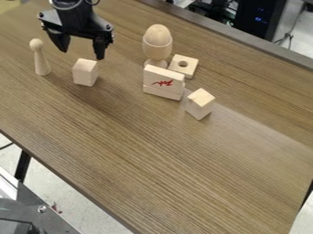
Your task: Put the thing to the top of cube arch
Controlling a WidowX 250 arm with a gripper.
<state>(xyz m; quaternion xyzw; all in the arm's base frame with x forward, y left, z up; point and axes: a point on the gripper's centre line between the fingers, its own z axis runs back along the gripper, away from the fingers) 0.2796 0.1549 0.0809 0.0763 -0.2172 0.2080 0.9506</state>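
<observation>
Thing and cube arch cannot be told for certain among the pale wooden pieces, all of which stand or lie on the far part of the brown wood-grain table (153, 155), from its left side to just right of the middle. The black gripper (83, 55) hangs down at the far left, its two fingers spread wide apart, with nothing held between them. Just to the near side of its fingertips stands the left block (85, 73), upright; how high the tips are above the tabletop cannot be told. Left of that block, a slim peg figure (40, 61) with a round head stands upright.

Farther right, a wooden egg (158, 34) sits upright in an egg cup (157, 49), the cup's base partly hidden behind an upright slab (153, 75). A red scribble (163, 83) marks the slab's near face, and a seam runs across its lower part. Beside the cup, on its right, a square piece (191, 64) with a round hole lies flat. At the near right of the slab stands the right block (200, 105), one corner turned to the near side; whether it touches the slab cannot be told. On the far right, beyond the table, is a black case (263, 18) with small blue lights.
</observation>
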